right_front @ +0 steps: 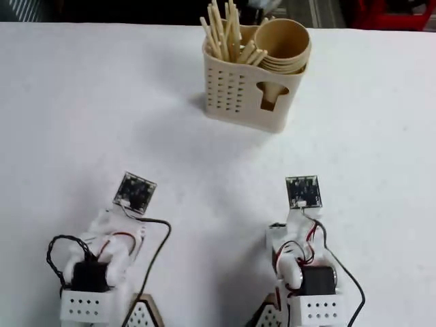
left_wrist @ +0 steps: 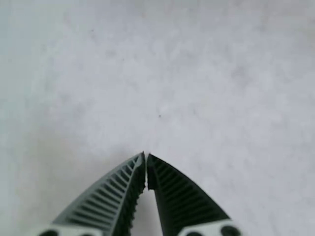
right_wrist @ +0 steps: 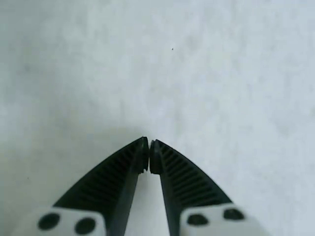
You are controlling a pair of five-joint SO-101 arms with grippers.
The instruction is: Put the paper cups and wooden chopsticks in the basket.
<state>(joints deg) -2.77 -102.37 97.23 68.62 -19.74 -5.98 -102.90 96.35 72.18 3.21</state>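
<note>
A cream perforated basket (right_front: 238,95) stands at the far middle of the white table. Stacked tan paper cups (right_front: 283,42) sit in its right half and a bundle of wooden chopsticks (right_front: 227,30) stands upright in its left half. Both arms are folded back at the near edge, well short of the basket. My left gripper (left_wrist: 146,156) is shut with nothing between its ribbed fingers, just above bare table. My right gripper (right_wrist: 148,143) is likewise shut and empty over bare table.
The white table (right_front: 102,116) stretches between the arms and the basket. Dark and red items (right_front: 388,12) lie beyond the far edge. Cables (right_front: 155,252) loop around the arm bases at the near edge.
</note>
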